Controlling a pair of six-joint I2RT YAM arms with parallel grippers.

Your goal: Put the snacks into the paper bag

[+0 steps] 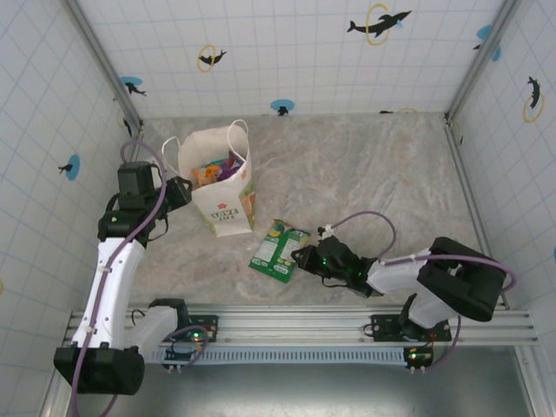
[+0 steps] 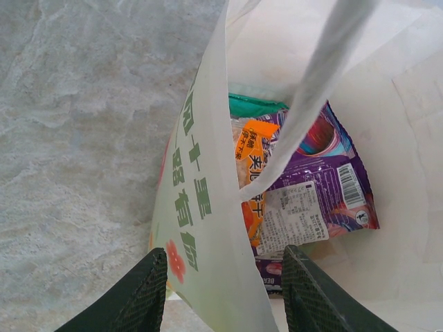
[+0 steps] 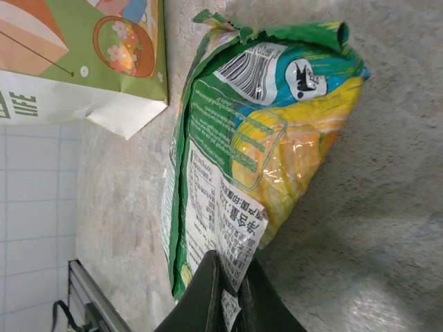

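The right tool [image 3: 232,263] is clenched on the near edge of the green packet [image 3: 263,138], which lies flat on the tabletop [image 1: 373,174]. From the wrist view the packet's long axis runs ahead of the fingertips, and its far end sits just beside the bag's lower corner. The bag [image 1: 228,204] stands upright to the left of this tool and farther from the arm bases, so the coming move is likely a lift, then a carry left and away to reach the open mouth from above. The right arm is the nearer one to this packet. The left tool [image 2: 224,252] is released: its jaws straddle the bag's left wall, one outside and one inside, without pinching it. Inside the bag lie a purple packet [image 2: 332,194], an orange packet [image 2: 250,149] and a teal packet [image 2: 252,105].
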